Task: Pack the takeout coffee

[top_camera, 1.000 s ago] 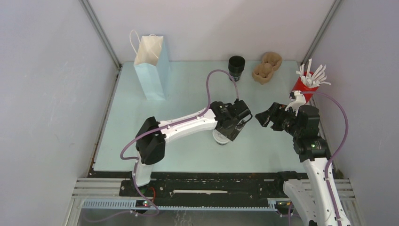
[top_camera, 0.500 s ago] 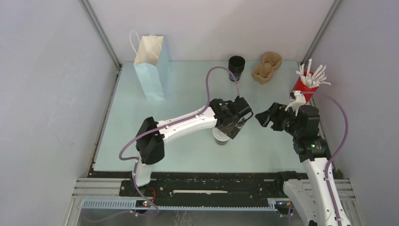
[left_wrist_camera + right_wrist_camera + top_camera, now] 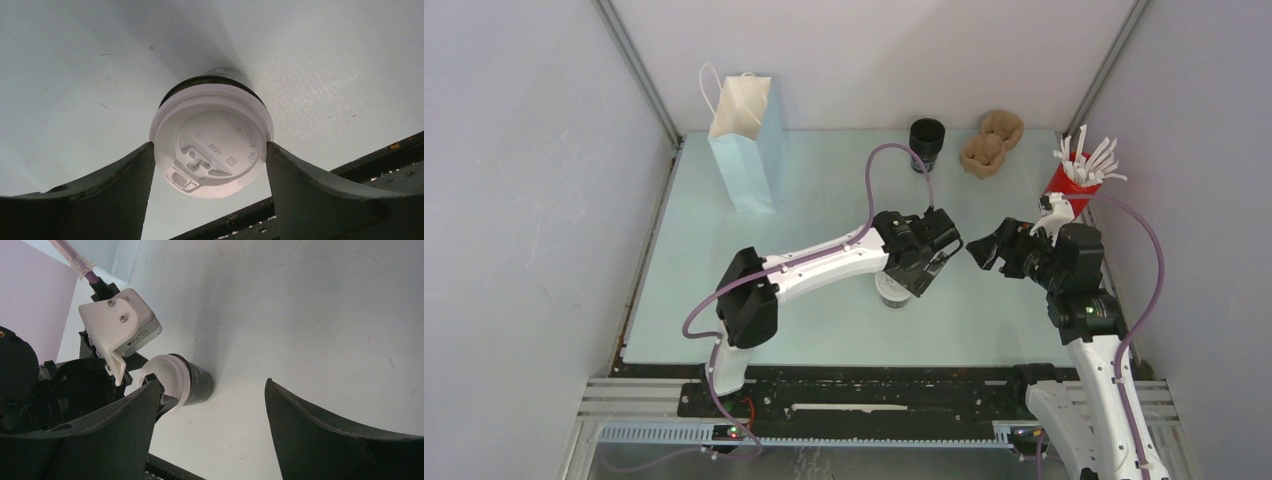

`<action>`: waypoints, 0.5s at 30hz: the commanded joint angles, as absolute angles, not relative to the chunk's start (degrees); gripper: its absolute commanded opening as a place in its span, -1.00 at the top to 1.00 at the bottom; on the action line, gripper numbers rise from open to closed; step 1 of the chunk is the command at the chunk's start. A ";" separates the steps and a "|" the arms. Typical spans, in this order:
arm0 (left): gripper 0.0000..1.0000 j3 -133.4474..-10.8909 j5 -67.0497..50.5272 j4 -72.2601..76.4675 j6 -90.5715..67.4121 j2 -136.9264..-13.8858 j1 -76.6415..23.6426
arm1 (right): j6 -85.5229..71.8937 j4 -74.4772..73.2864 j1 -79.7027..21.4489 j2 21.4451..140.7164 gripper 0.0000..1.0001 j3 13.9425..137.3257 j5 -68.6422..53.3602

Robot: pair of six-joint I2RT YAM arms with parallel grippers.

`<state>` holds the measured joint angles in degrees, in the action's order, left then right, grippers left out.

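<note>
The left gripper [image 3: 210, 145] has its jaws set wide and open at the takeout coffee [image 3: 212, 142]. One dark finger [image 3: 120, 185] sits on each side of the white domed lid, and both touch its rim. The right gripper [image 3: 211, 382] is empty, with its jaws spread apart. It hovers just to the right of the left gripper [image 3: 919, 262], near it but not touching, and its fingers aim at the cup.

The takeout coffee [image 3: 892, 293] is near the middle of the table [image 3: 724, 290], mostly hidden under the left wrist in the top view. In the right wrist view its black body [image 3: 197, 385] appears to rest on the table surface with its shadow right beside it.

A light blue paper bag [image 3: 746, 150] stands upright at the far left, mouth up, well apart from the cup. Along the far edge are a lidless black cup [image 3: 926, 140] and, beside it, two brown pulp holders [image 3: 991, 143]. A red cup of white sticks [image 3: 1074, 178] stands at the far right, close behind the right wrist. A purple cable [image 3: 874, 175] arcs over the table above the left arm.

The takeout coffee stands upright, its long axis vertical and its lid on top. In the left wrist view the lid's sip opening [image 3: 181, 179] points toward the wrist.
</note>
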<state>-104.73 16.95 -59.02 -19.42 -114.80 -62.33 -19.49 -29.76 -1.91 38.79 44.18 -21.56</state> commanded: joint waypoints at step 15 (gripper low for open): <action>-0.66 -106.22 18.49 -57.74 -17.84 -114.67 -61.28 | -18.27 -27.97 -2.10 38.28 -0.70 43.87 -22.41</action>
<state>-104.73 17.41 -58.78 -18.98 -114.89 -61.69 -19.49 -29.78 -1.91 38.79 44.16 -21.63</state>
